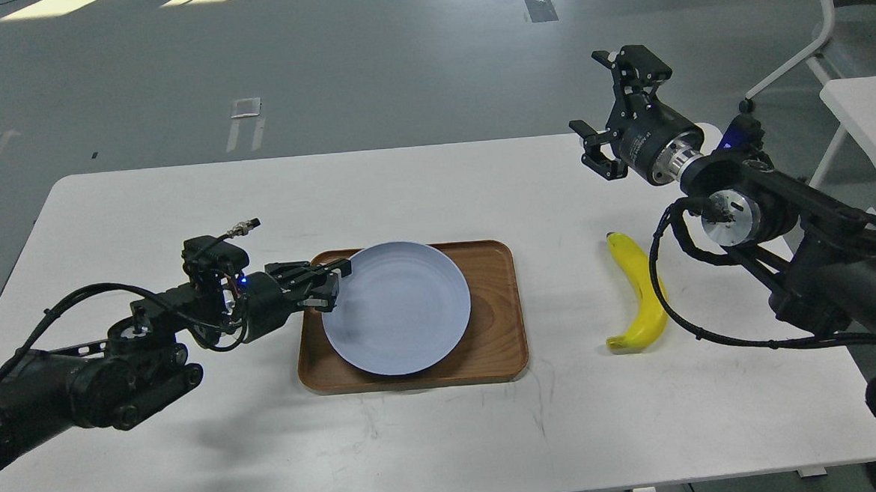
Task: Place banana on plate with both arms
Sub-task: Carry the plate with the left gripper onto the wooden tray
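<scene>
A brown wooden tray [512,302] lies on the white table [448,440] (grey floor [368,62] beyond).

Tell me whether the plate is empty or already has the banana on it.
Empty. The plate shows only bare blue-grey surface, held by the left gripper above the wooden tray. The banana lies on the table, right of the tray.

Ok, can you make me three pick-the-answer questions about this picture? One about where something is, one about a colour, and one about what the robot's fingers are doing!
1. Where is the banana?
A on the plate
B on the table, right of the tray
C in a gripper

2. What colour is the plate?
A pale blue
B red
C green

3. The right gripper is:
A holding the banana
B open and empty
C pressed on the table

Answers:
1 B, it lies on the table beside the tray.
2 A, its surface is pale blue.
3 B, its fingers spread apart in the air.
</scene>
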Tool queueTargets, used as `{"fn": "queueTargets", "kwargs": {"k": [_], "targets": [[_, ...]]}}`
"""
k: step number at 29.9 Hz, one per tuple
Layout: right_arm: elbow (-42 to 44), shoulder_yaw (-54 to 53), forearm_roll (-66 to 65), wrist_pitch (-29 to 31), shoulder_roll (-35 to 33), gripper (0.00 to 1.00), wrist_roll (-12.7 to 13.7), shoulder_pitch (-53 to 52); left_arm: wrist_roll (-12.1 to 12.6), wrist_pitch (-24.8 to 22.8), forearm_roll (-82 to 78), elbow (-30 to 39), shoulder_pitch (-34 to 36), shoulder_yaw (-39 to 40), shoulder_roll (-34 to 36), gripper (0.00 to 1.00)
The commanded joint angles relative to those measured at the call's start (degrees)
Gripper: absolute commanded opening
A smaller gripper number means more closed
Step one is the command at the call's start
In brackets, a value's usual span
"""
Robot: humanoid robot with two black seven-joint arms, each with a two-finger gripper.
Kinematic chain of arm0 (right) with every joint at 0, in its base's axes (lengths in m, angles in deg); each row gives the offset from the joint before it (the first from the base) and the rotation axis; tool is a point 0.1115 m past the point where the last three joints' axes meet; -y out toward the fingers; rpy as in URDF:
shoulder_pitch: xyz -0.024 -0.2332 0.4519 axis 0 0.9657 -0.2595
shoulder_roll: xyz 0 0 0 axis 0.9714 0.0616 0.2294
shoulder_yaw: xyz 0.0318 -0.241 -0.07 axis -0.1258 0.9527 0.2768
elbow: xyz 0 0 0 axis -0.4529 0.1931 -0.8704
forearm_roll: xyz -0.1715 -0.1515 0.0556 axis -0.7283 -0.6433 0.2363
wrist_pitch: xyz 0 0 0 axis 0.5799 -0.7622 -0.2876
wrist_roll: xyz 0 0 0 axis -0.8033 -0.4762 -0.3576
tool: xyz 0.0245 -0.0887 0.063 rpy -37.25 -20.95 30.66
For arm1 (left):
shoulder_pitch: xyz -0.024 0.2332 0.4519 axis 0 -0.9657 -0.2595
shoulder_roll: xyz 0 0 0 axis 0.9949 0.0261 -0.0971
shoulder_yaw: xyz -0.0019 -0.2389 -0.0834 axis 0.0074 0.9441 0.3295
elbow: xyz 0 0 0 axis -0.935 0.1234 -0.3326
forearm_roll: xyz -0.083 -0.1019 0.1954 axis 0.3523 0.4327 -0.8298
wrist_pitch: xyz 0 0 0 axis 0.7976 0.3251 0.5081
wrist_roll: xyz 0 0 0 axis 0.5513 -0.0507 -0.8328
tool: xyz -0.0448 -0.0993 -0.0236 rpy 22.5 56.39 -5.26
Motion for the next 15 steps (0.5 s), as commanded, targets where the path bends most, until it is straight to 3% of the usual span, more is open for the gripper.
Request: {"fn": "queueTargets", "kwargs": {"k": [1,9,11,12,13,15], "targets": [[0.0,0.0,0.0,0.0,0.0,1.00,0.0,0.1,0.0,0.0,0.0,-3.7,-0.1,-0.1,-2.6,0.00],[0.0,0.0,-0.1,0.0,0.1,1.00,0.0,0.2,0.0,0.0,0.9,-4.0,-0.6,0.0,-2.8,0.03],[0.0,0.0,-0.1,0.0,0.1,1.00,0.0,0.2,0.0,0.0,0.9,-3.7,-0.5,0.0,-2.9,0.32],[0.0,0.1,-0.1,0.0,0.1,1.00,0.0,0.1,0.0,0.0,1.0,-3.5,-0.6,0.0,-2.9,0.55],[0.0,0.1,0.0,0.0,0.0,1.00,0.0,0.1,0.0,0.1,1.2,-3.4,-0.5,0.0,-2.9,0.72],[0.0,0.1,0.0,0.0,-0.3,1.00,0.0,0.1,0.0,0.2,3.0,-3.4,-0.5,0.9,-3.0,0.91]]}}
